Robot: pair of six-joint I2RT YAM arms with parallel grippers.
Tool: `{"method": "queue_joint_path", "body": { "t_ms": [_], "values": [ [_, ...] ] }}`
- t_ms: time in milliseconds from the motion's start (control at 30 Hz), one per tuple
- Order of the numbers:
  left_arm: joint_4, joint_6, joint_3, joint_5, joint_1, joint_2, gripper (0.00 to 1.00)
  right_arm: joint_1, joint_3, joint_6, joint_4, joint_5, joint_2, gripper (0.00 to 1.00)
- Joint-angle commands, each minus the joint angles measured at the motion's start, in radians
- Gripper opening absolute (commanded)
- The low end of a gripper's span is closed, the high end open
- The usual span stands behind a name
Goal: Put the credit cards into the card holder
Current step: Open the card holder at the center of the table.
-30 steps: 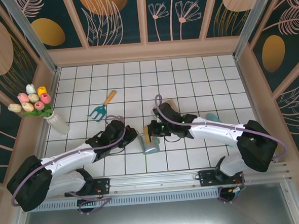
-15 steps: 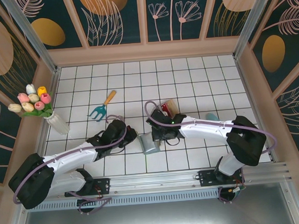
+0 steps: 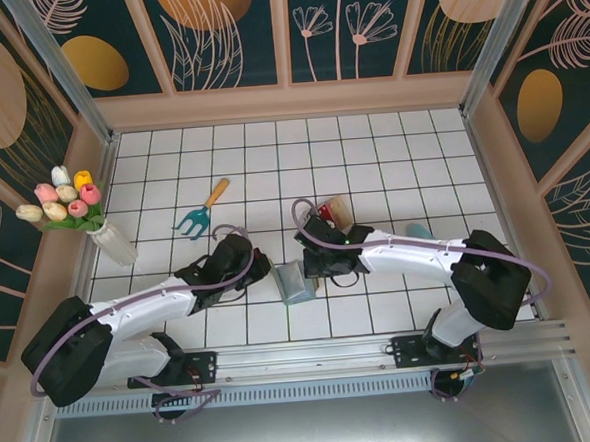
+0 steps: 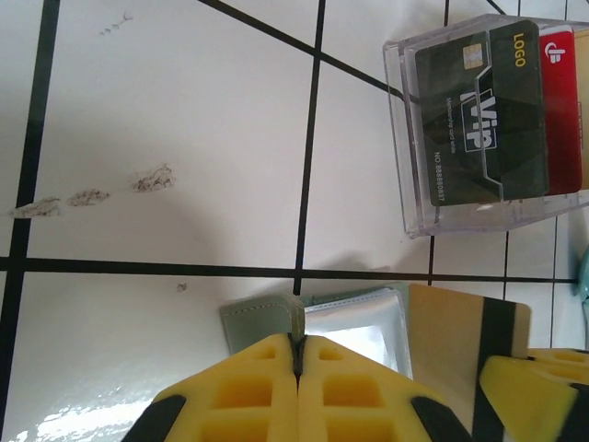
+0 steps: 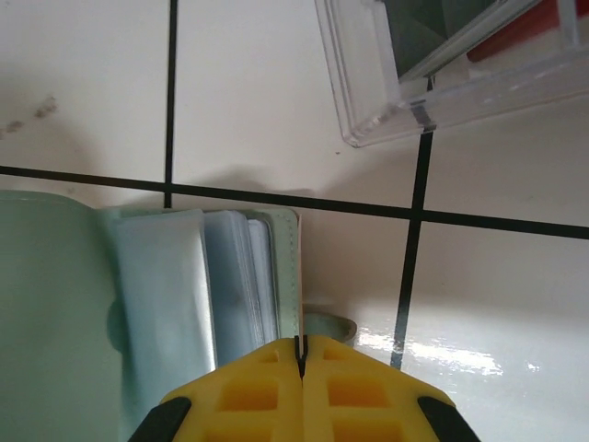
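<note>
Lying open just below the overhead view's middle, the card holder (image 3: 297, 284) sat on the tiled surface (image 3: 371, 156) between both hands. The left hand (image 4: 296, 354) pinched the holder's edge with fingers pressed together, and the right hand (image 5: 299, 354), fingers closed, gripped a tan card (image 4: 451, 331) standing at the grey pockets. Upper right in the left wrist view, a clear tray (image 4: 398, 157) held a dark card (image 4: 479, 110) and a red card (image 4: 563, 110).

I see a white tiled table (image 3: 371, 146) with black lines. Dark walls (image 3: 229, 45) with painted flowers stand around it. Bright light shines off the tiles.
</note>
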Motion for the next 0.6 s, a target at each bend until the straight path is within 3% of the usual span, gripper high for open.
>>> {"method": "queue_joint_path", "body": {
  "t_ms": [0,67,367,567],
  "values": [
    [-0.12,0.044,0.005,-0.01,-0.005,0.022,0.0,-0.003,0.025,0.019,-0.034,0.069,-0.042,0.02],
    [-0.125,0.054,0.006,-0.012,-0.004,0.015,0.0,-0.005,0.031,0.005,-0.044,0.083,-0.056,0.02],
    [-0.15,0.08,0.004,-0.009,-0.004,0.0,0.0,-0.015,-0.002,-0.017,0.066,-0.083,-0.03,0.02],
    [-0.172,0.093,0.01,-0.012,-0.005,-0.003,0.0,-0.012,0.019,-0.012,-0.001,-0.01,0.032,0.01]
  ]
}}
